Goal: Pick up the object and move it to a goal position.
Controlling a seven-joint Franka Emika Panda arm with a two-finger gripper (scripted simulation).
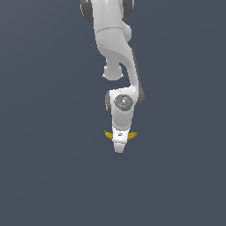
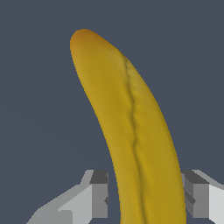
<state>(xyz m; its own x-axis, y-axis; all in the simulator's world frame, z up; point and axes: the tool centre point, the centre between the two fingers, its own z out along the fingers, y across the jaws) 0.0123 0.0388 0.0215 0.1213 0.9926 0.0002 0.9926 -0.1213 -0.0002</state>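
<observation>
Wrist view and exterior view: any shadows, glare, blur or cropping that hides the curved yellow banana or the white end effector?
Exterior view: flat, even light, no cast shadows or glare; the white end effector covers the middle of the curved yellow banana, so only its tips show. Wrist view: sharp, soft shading, no glare; the banana runs up the middle of the frame and is cut off at the edge.

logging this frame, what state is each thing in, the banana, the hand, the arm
banana: whole, unpeeled, lying between the two fingers, both ends sticking out past the hand in the exterior view.
hand: pointing down over the banana, a finger on each side; a narrow gap shows at one finger, so contact cannot be told.
arm: reaching down from the top of the exterior view.
</observation>
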